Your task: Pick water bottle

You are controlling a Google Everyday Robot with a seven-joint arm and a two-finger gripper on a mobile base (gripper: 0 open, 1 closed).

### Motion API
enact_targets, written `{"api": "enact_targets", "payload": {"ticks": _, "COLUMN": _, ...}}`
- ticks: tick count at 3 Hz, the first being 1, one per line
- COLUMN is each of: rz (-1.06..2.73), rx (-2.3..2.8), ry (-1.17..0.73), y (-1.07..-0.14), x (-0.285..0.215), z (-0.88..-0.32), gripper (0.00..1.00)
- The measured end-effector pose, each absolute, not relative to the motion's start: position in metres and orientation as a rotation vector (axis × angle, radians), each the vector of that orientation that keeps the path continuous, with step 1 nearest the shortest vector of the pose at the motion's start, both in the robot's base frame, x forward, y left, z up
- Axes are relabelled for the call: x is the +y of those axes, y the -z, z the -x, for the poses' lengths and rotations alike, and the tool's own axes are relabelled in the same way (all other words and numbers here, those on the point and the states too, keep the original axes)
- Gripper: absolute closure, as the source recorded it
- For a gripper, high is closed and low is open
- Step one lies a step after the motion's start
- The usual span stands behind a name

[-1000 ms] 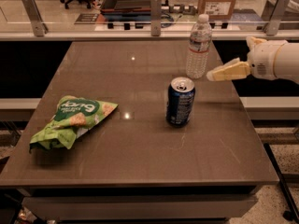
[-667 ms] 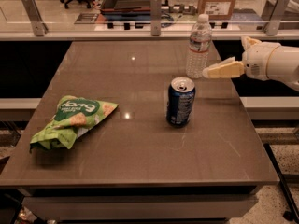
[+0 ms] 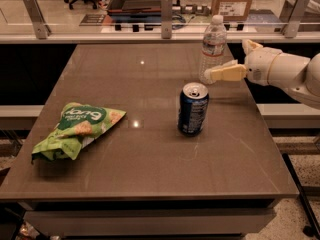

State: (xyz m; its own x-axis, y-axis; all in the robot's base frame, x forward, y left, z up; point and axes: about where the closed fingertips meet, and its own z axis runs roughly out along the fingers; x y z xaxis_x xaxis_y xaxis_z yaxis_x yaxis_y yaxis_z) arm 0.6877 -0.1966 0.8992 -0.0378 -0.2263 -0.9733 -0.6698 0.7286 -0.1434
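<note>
The water bottle (image 3: 213, 40), clear ribbed plastic with a white cap and a white-and-red label band, stands upright at the far right of the brown table (image 3: 125, 174). My gripper (image 3: 216, 70) reaches in from the right at the height of the bottle's lower part. It is open. The near cream finger (image 3: 225, 74) crosses in front of the bottle's base, and the far finger (image 3: 231, 63) is still to the right of it. The bottle stands on the table and is not lifted.
A blue soda can (image 3: 193, 109) stands upright just in front and to the left of the bottle, close below my gripper. A green chip bag (image 3: 77, 129) lies at the table's left. A glass rail with metal posts (image 3: 166, 15) runs behind the table.
My gripper has moved left toward the water bottle; its near finger now overlaps the bottle's base. Bottle, can and bag have not moved.
</note>
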Motion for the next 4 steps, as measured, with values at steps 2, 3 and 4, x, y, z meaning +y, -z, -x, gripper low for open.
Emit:
{"api": "enact_targets", "payload": {"ticks": 2, "rz": 0.703, "rx": 1.516, "ry": -0.539, "y": -0.891, "x": -0.17, "z": -0.712, "gripper": 0.0}}
{"api": "enact_targets", "payload": {"ticks": 3, "rz": 0.693, "rx": 1.486, "ry": -0.582, "y": -0.89, "x": -0.16, "z": -0.72, "gripper": 0.18}}
{"api": "enact_targets", "payload": {"ticks": 4, "rz": 0.697, "rx": 1.487, "ry": -0.583, "y": -0.89, "x": -0.158, "z": -0.72, "gripper": 0.4}}
